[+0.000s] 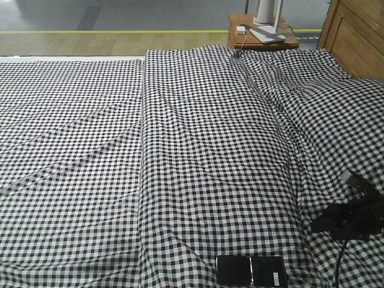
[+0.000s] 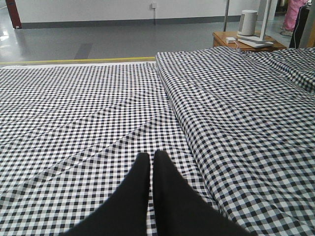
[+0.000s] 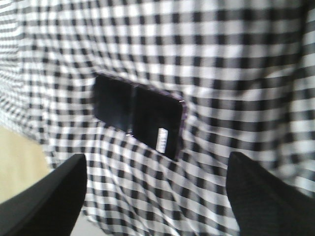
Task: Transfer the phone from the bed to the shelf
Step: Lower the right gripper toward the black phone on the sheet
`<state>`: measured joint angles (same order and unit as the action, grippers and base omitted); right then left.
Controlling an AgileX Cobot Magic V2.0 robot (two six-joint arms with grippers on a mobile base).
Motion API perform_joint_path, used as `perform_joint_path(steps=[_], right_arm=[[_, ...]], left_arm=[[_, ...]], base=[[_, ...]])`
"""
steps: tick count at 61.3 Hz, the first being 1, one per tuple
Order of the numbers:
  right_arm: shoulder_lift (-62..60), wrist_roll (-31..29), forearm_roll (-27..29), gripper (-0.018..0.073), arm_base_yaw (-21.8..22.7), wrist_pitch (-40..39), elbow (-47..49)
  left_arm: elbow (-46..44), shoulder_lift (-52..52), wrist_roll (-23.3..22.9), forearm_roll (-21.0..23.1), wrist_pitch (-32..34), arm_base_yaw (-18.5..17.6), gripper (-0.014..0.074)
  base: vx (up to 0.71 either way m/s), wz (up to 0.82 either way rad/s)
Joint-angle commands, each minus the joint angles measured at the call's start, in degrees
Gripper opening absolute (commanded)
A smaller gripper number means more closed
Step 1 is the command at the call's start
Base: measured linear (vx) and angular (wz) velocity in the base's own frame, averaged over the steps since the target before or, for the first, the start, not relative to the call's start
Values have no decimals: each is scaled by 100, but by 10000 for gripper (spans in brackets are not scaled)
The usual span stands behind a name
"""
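Front view: the phone (image 1: 250, 271) lies flat on the bed (image 1: 198, 150), its lower rim cut off by the picture's bottom edge. It lies apart from the right gripper (image 1: 354, 216), a dark shape whose jaws are unreadable here.

Left wrist view: the left gripper (image 2: 149, 158) has its fingers together over the gingham.

Right wrist view: though blurred, the right gripper's fingers (image 3: 49, 196) are spread wide, with the phone ahead between them, untouched.

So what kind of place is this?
Probably a bedroom set-up inside a larger hall: a wide bed in checked fabric, a wooden headboard and a nightstand, with bare grey floor beyond.
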<state>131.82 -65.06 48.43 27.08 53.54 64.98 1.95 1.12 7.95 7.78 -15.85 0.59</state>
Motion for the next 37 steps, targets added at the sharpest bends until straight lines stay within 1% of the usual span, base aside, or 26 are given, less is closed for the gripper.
perform_joint_path(steps=[1,9,20,27,37], right_arm=[[-78,-297,344,545,18,424,96],[226,-449,456,545,18,535,96],[652,-758,790,545,18,801,96],[867,-798,810,545,14,848,96],[1134,-1004,962,545,-46,895,96]], left_arm=[[13,27,-22,56,420,-18,1],[13,27,-22,56,420,-18,1],[13,27,-22,56,420,-18,1],[13,27,-22,56,420,-18,1],[13,27,-22,56,420,-18,1]], base=[[0,0],[0,0],[0,0],[0,0],[0,0]])
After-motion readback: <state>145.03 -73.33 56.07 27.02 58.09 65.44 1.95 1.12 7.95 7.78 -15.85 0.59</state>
